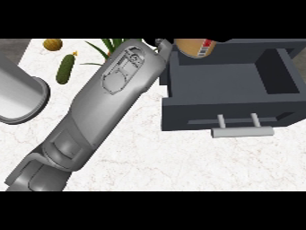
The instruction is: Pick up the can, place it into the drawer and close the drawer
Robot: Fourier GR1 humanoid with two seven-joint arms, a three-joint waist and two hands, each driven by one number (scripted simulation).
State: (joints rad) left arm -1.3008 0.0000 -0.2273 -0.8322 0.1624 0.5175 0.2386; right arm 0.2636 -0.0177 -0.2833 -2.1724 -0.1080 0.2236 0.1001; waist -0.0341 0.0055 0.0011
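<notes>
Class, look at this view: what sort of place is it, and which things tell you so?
Probably a kitchen counter: a white marble-patterned countertop, an open grey drawer with a bar handle, and a cucumber lying on top.

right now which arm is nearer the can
Left. The left forearm stretches diagonally up the counter and ends right beside the can, which is at the back of the open drawer. The right arm is all but out of view at the right edge, well away.
</notes>
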